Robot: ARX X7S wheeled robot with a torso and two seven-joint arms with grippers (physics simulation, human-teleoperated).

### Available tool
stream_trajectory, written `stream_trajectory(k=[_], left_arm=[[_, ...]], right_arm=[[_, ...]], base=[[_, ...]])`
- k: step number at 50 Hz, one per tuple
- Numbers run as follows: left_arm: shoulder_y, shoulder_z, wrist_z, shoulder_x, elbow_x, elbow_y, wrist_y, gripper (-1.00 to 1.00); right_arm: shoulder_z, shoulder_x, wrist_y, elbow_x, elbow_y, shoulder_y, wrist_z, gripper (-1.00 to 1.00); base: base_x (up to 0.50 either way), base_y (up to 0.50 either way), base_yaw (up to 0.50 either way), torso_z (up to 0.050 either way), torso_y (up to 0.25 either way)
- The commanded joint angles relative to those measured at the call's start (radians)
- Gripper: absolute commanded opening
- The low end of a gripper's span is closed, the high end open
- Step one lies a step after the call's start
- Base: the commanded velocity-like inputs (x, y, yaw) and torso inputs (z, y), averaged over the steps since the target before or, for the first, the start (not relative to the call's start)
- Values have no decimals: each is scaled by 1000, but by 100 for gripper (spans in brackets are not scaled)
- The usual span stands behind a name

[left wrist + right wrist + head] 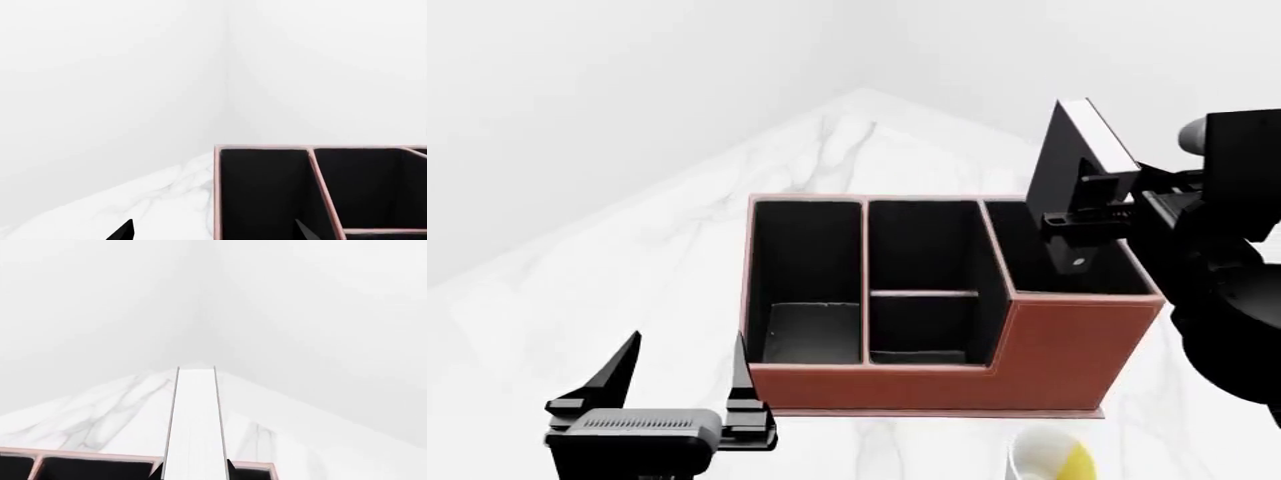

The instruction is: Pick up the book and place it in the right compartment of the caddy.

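**Inspector:** White marble table [627, 270] with grey veining, set against plain white walls meeting in a corner. Report the organiser.

**Assistant:** One caddy [961, 385], reddish-brown outside, black lining, pale stitching, standing flat on the table. Three sections seen from the head view: a long narrow one at its left, a divided middle, and the right compartment [1068, 270], taller-walled. All three show only black lining inside.

**Inspector:** Location of the book?

**Assistant:** The book [1070, 150] is off the table, held in the air above the right compartment, tilted, its lower end close over that section's opening. Whether it has passed the rim I cannot tell. In the right wrist view its white page edges [193, 425] run straight away from the camera, with the caddy's rim showing on either side.

**Inspector:** Jaws?

**Assistant:** Right gripper [1081, 215]: clamped on the book, fingers against its covers. Left gripper [681, 375]: jaws spread wide, nothing between them, hanging near the caddy's front left corner, not touching it.

**Inspector:** Other items?

**Assistant:** A white-and-yellow mug [1048, 460] on the table just in front of the caddy, cut by the frame's lower edge.
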Motion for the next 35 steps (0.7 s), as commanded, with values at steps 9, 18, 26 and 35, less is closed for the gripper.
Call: stream_trajectory(k=[9, 18, 26, 35], left_arm=[[-1, 3, -5, -4, -3, 1, 0, 100], [-5, 6, -6, -4, -5, -6, 1, 100], [-6, 7, -7, -6, -6, -6, 2, 100], [-6, 9, -9, -7, -6, -7, 2, 100]], right_arm=[[-29, -42, -25, -128, 113, 53, -59, -100], [-56, -61, -35, -158, 159, 68, -87, -100], [-73, -71, -45, -179, 188, 71, -104, -100], [-76, -73, -58, -186, 199, 56, -110, -100]], base=[[0, 0, 0, 0, 1], [0, 0, 0, 1, 1], [0, 0, 0, 0, 3], [0, 0, 0, 0, 1]])
